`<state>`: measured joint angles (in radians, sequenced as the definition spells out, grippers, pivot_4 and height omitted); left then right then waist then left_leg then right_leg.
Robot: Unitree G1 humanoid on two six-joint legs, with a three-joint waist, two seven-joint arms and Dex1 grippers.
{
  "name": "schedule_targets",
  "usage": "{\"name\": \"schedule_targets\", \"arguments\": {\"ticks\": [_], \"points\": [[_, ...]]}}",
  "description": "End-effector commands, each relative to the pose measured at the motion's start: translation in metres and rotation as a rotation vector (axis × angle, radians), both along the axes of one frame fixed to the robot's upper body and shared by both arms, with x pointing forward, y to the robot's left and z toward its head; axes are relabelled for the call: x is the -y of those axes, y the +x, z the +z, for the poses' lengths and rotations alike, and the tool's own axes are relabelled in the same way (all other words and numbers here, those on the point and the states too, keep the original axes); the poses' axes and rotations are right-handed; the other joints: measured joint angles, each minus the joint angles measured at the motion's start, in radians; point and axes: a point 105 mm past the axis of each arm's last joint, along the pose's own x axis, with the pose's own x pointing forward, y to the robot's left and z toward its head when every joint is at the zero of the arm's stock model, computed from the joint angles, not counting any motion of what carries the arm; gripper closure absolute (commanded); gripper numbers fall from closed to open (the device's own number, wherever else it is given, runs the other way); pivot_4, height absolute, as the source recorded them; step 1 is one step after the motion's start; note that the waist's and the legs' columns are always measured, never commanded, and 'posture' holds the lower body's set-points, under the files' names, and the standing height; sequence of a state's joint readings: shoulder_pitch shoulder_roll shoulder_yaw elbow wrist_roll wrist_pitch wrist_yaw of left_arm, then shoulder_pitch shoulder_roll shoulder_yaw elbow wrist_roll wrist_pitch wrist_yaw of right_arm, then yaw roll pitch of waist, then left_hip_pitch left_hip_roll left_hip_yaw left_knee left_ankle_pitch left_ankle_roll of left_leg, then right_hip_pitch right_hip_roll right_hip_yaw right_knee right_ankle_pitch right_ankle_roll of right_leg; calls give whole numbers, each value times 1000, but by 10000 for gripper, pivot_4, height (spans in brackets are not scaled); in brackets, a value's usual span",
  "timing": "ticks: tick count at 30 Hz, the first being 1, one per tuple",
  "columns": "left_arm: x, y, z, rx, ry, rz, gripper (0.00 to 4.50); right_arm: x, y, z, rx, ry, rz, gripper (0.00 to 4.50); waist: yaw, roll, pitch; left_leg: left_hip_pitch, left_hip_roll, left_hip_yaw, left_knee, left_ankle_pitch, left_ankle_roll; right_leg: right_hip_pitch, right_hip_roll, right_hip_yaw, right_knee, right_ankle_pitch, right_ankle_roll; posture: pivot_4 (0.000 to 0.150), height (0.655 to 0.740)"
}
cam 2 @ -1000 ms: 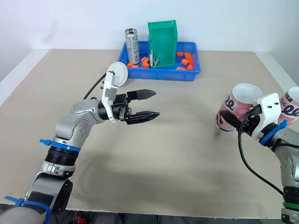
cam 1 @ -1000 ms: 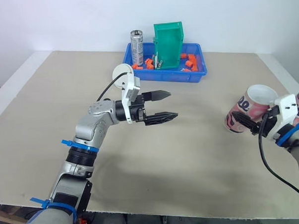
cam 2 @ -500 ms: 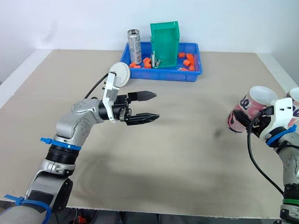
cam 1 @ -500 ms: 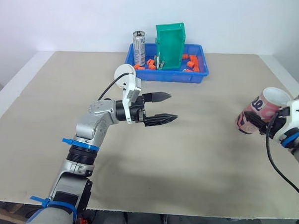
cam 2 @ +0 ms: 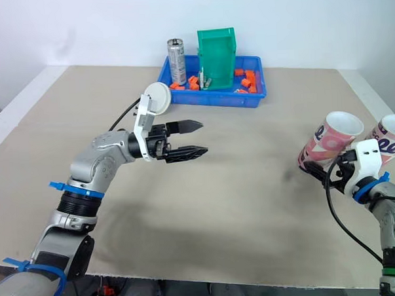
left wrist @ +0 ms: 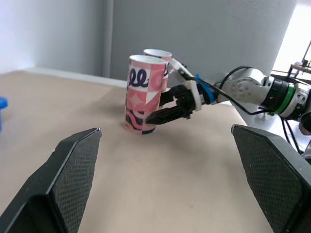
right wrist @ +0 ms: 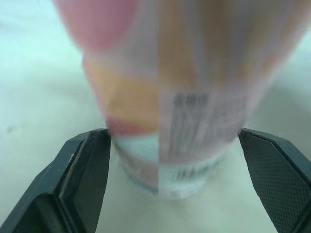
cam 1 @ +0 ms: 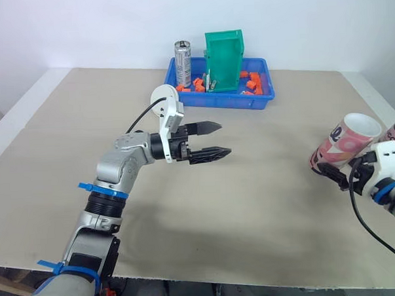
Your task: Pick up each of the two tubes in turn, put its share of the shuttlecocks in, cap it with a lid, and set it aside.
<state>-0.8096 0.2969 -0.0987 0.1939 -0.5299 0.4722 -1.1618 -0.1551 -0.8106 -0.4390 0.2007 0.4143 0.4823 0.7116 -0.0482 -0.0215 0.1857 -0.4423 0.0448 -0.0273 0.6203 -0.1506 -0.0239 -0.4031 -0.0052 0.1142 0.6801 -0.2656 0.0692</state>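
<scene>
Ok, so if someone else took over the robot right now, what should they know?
Left hand: open, empty, hovering above the middle of the table.
Right hand: shut on the near tube low down, by the table's right edge; the second tube stands just beside it.
Done: no tube capped; both tops are open.
To do: fill, cap and set aside each tube.

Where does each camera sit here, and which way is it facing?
Head views: on the head, looking forward and down over the table; both arms show, the left pincer open mid-table, the right pincer closed on a tube.
Left wrist view: on the left wrist, facing across the table toward that tube; its own two fingers show.
Right wrist view: on the right wrist, close on the tube's base between its own fingers.
Shared: every view shows the tube.
</scene>
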Motion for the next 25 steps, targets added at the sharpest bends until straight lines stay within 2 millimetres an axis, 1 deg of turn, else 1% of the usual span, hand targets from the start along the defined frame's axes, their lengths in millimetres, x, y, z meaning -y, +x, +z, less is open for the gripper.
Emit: {"name": "schedule_targets", "arguments": {"ticks": [1, 4, 6, 8, 10, 13, 14, 17, 20, 23, 25], "points": [[-12, -5, 7, 10, 5, 20, 0, 1, -14, 24, 33, -45, 47, 400, 0, 0, 0, 0, 0, 0, 0, 0, 0, 0, 0, 0, 0, 0, 0, 1500, 7362], [-22, -5, 2, -11, 25, 60, 0, 0, -26, 24, -2, -43, 74, 400, 0, 1, 0, 0, 0, 0, -1, 0, 0, 0, 0, 0, 0, -1, 0, 1500, 7362], [-39, -4, -4, -17, 35, 127, 0, -12, -38, 26, -12, -41, 142, 400, 0, 1, 0, 0, 0, 0, -1, 0, 0, 0, 0, 0, 0, -1, 0, 1500, 7362], [-62, -5, -15, -58, 37, 215, 0, -39, -48, 36, 30, 0, 263, 400, -5, 1, 0, 1, 1, 0, -1, 0, 0, 0, 0, 0, 0, -1, -1, 1500, 7362], [-77, -9, -24, -71, 53, 279, 0, -62, -54, 42, 61, 40, 346, 400, -12, 1, -1, 3, 2, 0, -3, 0, 0, 0, 1, 0, 0, -2, -2, 1500, 7362], [-90, -17, -36, -98, 78, 305, 0, -83, -56, 42, 72, 55, 416, 400, -11, 1, 0, 3, 3, 0, -2, 0, 0, 0, 1, -1, 1, 0, -4, 1500, 7362], [-96, -20, -40, -113, 80, 313, 0, -93, -55, 42, 79, 67, 449, 400, -9, 0, 0, 3, 3, 0, -1, 0, 0, 1, 1, -1, 1, -2, -7, 1500, 7362], [-107, -24, -47, -150, 74, 344, 0, -110, -51, 38, 74, 87, 503, 400, -2, -2, 0, 3, 2, 1, 1, 0, -1, 1, -1, -1, 0, -1, -7, 1500, 7362], [-109, -23, -48, -171, 57, 370, 0, -115, -44, 29, 55, 90, 506, 400, 2, -3, 0, 3, 2, 3, 1, 0, -1, 1, -3, -1, -1, 0, -8, 1500, 7362], [-108, -22, -52, -181, 64, 382, 0, -109, -39, 19, 44, 88, 475, 400, 3, -3, 0, 2, 2, 5, 1, 1, -1, 1, -4, -1, -1, 0, -7, 1500, 7362], [-109, -22, -54, -178, 80, 381, 0, -99, -36, 16, 49, 84, 430, 400, 3, -3, 0, 2, 2, 6, 1, 1, -1, 0, -4, -1, -2, -1, -7, 1500, 7362]]}}
